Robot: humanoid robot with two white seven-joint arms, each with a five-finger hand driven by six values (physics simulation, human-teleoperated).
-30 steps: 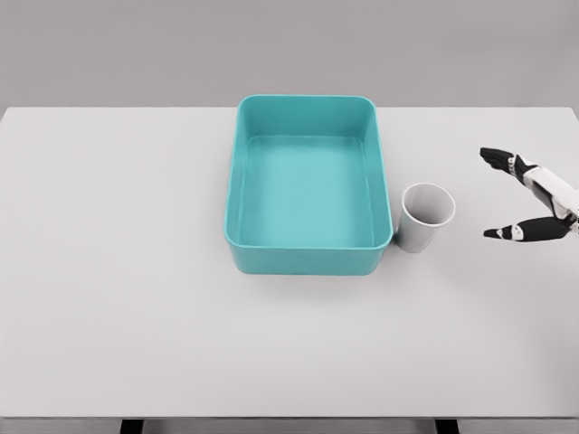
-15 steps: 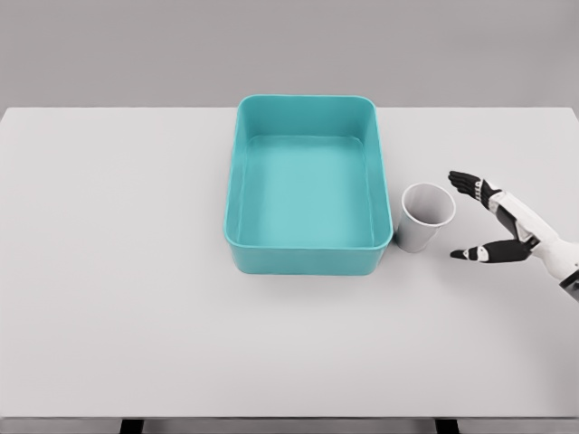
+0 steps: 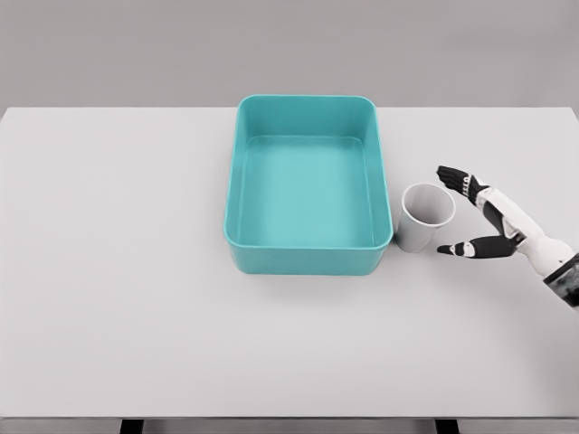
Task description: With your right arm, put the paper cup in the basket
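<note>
One paper cup [image 3: 426,216] stands just beside basket [image 3: 308,258]

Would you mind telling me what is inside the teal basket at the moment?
Nothing shows inside the basket: its bare teal floor is visible throughout. The paper cup stands outside, just right of it, with the open right hand close beside. Nothing covers the interior.

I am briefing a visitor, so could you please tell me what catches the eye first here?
The teal basket stands out at the middle of the white table. Just right of it stands a white paper cup, with the right hand open beside it, not touching.
</note>
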